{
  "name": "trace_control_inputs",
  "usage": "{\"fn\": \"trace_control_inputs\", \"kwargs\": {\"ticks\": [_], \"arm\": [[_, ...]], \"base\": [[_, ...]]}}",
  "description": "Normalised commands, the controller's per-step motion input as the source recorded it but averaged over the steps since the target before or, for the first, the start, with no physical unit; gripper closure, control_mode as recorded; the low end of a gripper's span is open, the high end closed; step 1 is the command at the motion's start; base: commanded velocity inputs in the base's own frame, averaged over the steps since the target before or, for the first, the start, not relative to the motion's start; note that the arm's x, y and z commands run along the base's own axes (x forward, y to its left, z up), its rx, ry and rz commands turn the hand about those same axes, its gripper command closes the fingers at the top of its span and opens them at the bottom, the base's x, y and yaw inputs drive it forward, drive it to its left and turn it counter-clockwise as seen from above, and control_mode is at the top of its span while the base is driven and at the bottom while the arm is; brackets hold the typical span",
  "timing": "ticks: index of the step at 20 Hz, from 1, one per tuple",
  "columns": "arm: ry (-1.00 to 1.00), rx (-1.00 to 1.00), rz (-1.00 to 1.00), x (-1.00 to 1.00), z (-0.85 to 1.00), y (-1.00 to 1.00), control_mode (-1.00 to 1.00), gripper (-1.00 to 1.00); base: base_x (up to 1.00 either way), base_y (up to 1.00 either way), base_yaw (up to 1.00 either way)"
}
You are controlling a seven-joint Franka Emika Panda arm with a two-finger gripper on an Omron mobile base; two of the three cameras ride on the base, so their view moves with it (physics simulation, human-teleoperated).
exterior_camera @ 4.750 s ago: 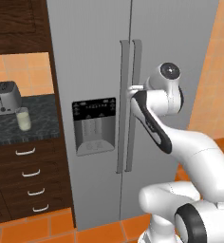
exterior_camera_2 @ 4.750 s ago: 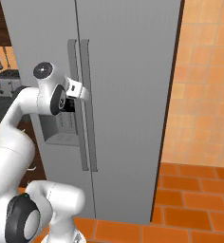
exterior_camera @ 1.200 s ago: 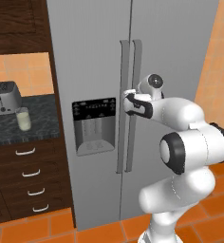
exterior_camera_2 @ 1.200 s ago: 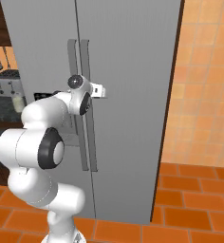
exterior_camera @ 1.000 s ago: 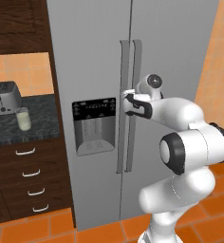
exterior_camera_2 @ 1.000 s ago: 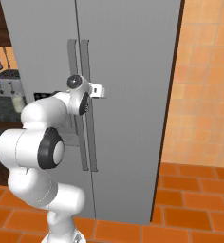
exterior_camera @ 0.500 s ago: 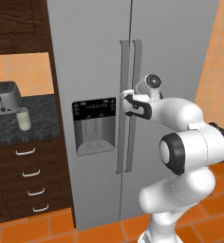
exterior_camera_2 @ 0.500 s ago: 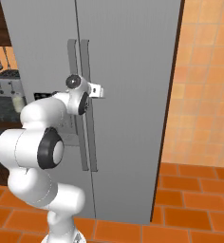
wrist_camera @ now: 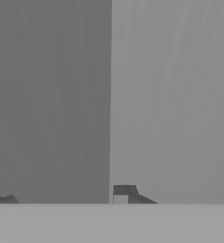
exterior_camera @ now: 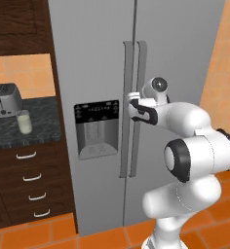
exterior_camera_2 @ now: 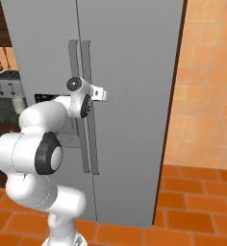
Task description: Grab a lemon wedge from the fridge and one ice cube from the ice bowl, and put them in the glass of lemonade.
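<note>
Left base view showed the white arm (exterior_camera: 190,160) rising nearest the camera and bending forward so that the pincer (exterior_camera: 131,103) met the fridge (exterior_camera: 97,73) at about mid-height of the two long vertical handles. The pincer sat at the right-hand handle (exterior_camera: 138,107), narrowed around it; the fingers were partly hidden by the bar, so a firm clamp is a judgement, not a certainty. This placement suits the task: the lemon wedge is kept inside the fridge, and both doors stood shut, so the right door had to be pulled open first. A grip at mid-height of the bar would give a level pull with little twist on the wrist.

Right base view showed the same contact from the other side, with the pincer (exterior_camera_2: 89,94) at the handle pair and the door seam closed.

Hand view faced plain grey door steel with a vertical edge (wrist_camera: 110,95) down the middle, and two dark fingertips (wrist_camera: 126,193) near the bottom.

Farther off, to the left of the fridge, the glass of lemonade (exterior_camera: 24,121) stood upright on the dark surface (exterior_camera: 44,127), just beside a toaster (exterior_camera: 3,100). It was well apart from the arm, waiting for the wedge and the ice cube.
</note>
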Motion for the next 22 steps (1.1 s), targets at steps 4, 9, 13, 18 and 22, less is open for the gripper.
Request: {"fn": "trace_control_inputs", "kwargs": {"ticks": [4, 9, 13, 18, 22], "arm": [[0.0, 0.05, -0.08, -0.45, 0.04, -0.93, -1.0, 1.0], [0.0, 0.07, -0.07, -0.55, 0.03, -0.98, -1.0, 1.0], [0.0, 0.07, -0.05, -0.6, 0.01, -1.0, -1.0, 1.0], [0.0, 0.07, -0.06, -0.62, 0.0, -1.0, -1.0, 1.0], [0.01, 0.06, -0.09, -0.58, 0.02, -1.0, -1.0, 1.0]], "base": [[0.0, 0.0, 0.0], [0.0, 0.0, 0.0], [0.0, 0.0, 0.0], [0.0, 0.0, 0.0], [0.0, 0.0, 0.0]]}}
